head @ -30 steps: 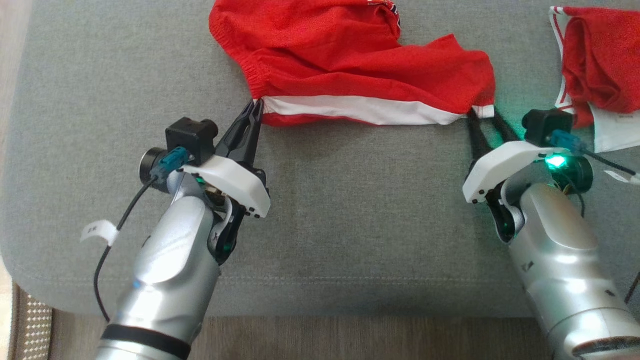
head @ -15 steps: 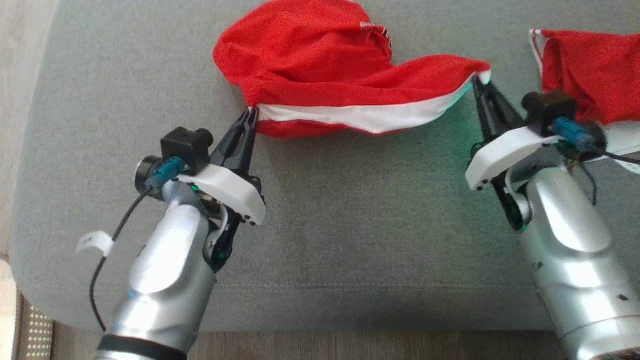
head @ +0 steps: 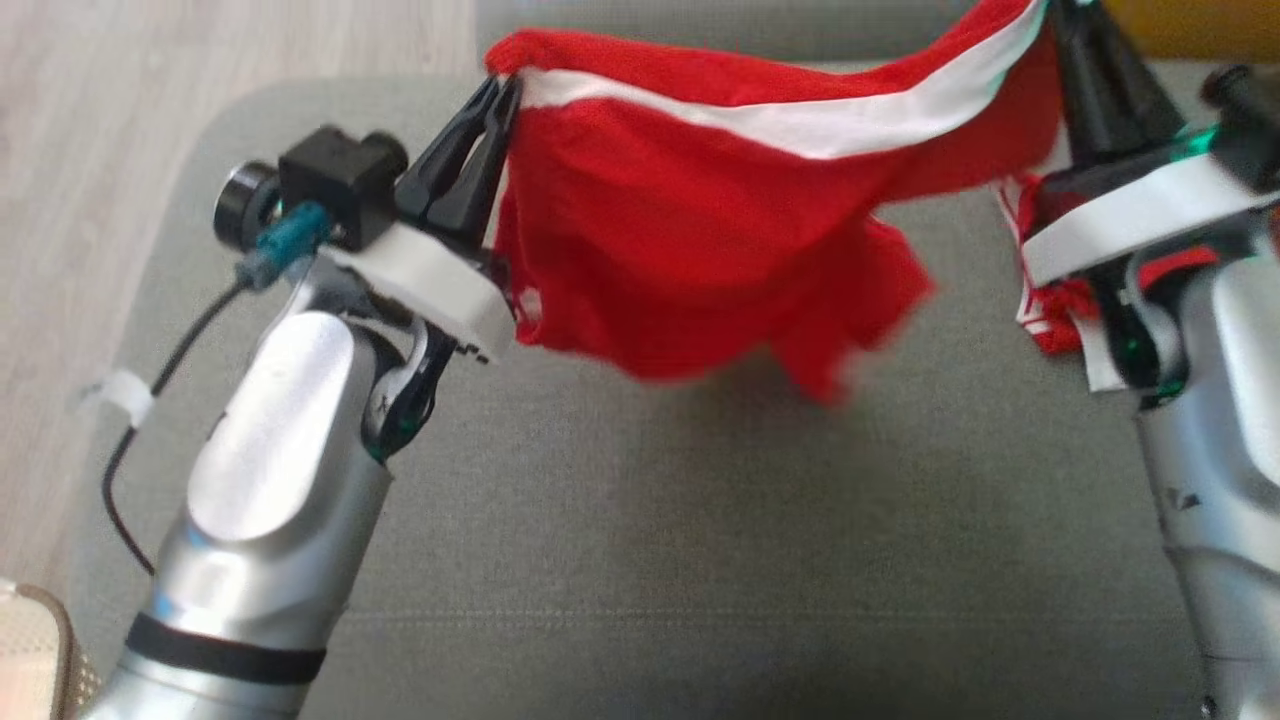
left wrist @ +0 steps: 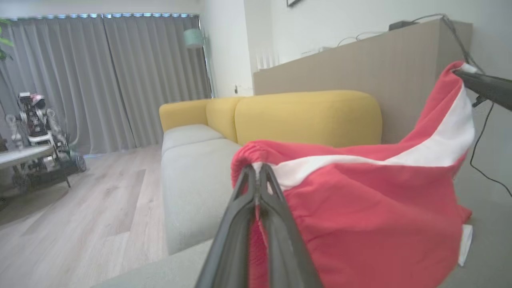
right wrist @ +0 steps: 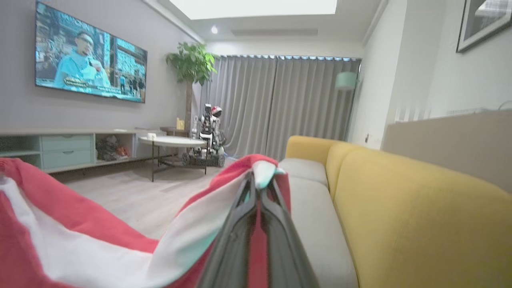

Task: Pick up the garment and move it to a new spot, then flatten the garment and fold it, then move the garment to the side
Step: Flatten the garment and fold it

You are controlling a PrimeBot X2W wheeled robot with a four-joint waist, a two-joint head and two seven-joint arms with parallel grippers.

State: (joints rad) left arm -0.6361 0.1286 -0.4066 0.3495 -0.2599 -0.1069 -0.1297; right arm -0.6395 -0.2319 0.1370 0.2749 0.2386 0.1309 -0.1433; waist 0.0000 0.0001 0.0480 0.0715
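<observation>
The red fabric garment with a white band point(head: 690, 220) hangs over the grey upholstered cushion point(head: 640, 560) toward 12 o'clock in the head view, its white edge stretched between both claws. The left gripper point(head: 497, 92) is pinched tight on the band's corner at 11 o'clock. The right gripper point(head: 1062, 12) is clamped on the opposite corner at 1 o'clock. The lower hem dangles loose and blurred. Bare cushion spreads from 4 to 8 o'clock. A second red-and-white cloth point(head: 1040, 310) lies at 3 o'clock beside the right arm. The cushion's rounded edge meets pale wood floor point(head: 200, 100) at 10 o'clock.
</observation>
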